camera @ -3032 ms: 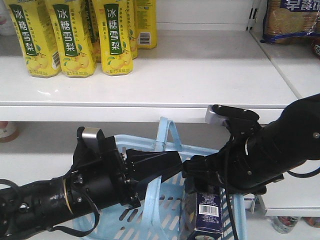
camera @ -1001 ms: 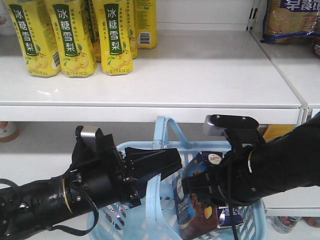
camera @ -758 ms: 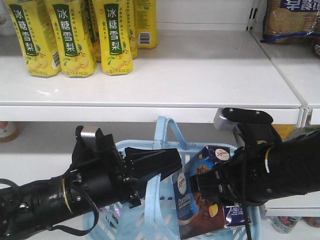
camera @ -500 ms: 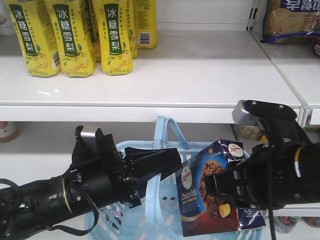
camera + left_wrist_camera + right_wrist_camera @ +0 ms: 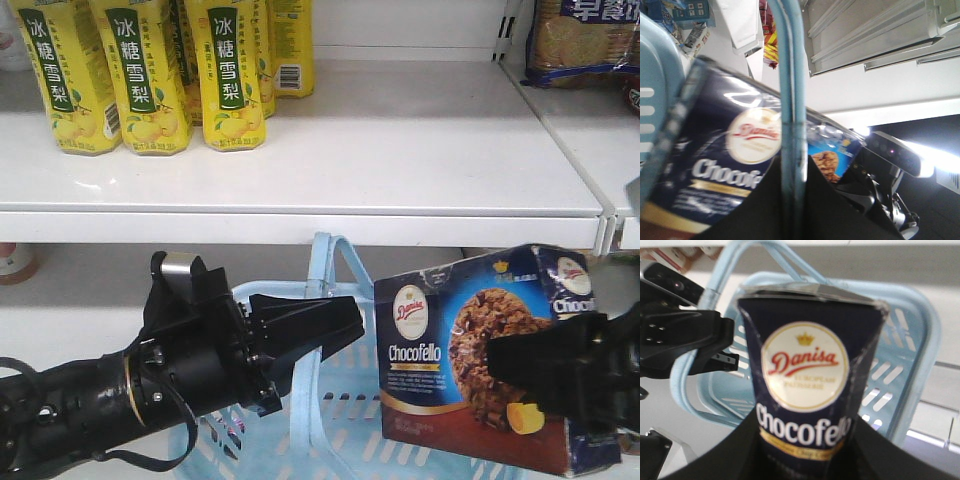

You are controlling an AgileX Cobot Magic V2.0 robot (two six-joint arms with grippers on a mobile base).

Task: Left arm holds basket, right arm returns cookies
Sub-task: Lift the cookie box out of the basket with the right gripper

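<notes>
Holding the cookies (image 5: 470, 375) over the basket (image 5: 345, 435) at four o'clock in the front view, the right gripper (image 5: 515, 360) fingers are clamping the box, and the left gripper (image 5: 340, 325) fingers are pinching the basket's handle. The return step is under way. Next, I judge, the box is needing a lift to the shelf (image 5: 420, 140) at twelve o'clock, right of the yellow cartons (image 5: 230, 70).

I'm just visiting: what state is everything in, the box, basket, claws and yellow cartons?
Dark navy cardboard cookie box: held aloft, top closed.
Right gripper: shut on the box.
Light blue plastic basket: upright, one handle gripped.
Left gripper: shut on that handle.
Yellow drink cartons: standing upright on white shelf.
</notes>
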